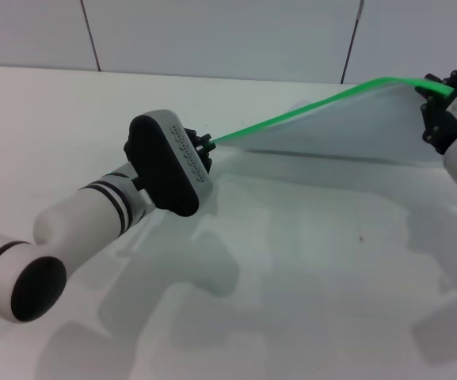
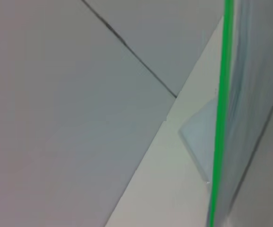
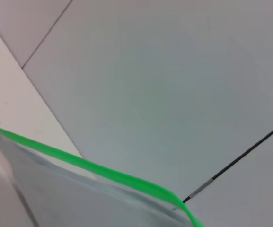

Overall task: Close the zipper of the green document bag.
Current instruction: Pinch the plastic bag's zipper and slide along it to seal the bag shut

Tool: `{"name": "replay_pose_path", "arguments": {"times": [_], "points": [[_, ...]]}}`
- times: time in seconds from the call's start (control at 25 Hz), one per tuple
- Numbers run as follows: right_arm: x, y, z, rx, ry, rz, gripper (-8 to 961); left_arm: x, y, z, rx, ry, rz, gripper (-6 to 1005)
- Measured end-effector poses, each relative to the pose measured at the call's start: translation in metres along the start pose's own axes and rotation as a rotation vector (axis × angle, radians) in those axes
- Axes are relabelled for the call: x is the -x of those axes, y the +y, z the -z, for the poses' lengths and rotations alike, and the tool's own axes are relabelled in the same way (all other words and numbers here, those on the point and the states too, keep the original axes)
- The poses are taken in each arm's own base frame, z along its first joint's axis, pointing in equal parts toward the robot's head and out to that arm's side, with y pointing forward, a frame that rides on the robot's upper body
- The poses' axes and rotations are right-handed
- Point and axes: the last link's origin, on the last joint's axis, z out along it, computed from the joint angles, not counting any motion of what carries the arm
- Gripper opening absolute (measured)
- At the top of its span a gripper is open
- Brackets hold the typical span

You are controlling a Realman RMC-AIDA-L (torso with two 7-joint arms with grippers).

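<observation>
Left gripper (image 1: 205,145) at 9 o'clock pinches the zipper (image 1: 307,109); right gripper (image 1: 438,99) at 2 o'clock clamps its far end. Green document bag (image 1: 347,131) hangs taut between them above the table (image 1: 291,261). Looks like mid-zip, slider's hidden though. Next: let go of the strip with both grippers.
</observation>
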Motion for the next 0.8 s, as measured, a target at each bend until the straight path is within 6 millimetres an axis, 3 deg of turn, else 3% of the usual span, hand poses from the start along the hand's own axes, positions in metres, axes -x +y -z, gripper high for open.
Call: {"name": "replay_pose_path", "arguments": {"times": [0.4,0.72,0.8], "points": [[-0.001,-0.003,0.001,-0.025,-0.012,-0.008,60,-0.004,-0.004,-0.001,-0.015,0.014,0.010,206],[-0.004,-0.025,0.014,-0.144,-0.059,-0.105,103,-0.014,-0.020,-0.002,-0.115,0.068,0.106,239],[-0.006,-0.031,0.022,-0.199,-0.095,-0.148,177,-0.014,-0.025,-0.002,-0.146,0.075,0.152,247]]}}
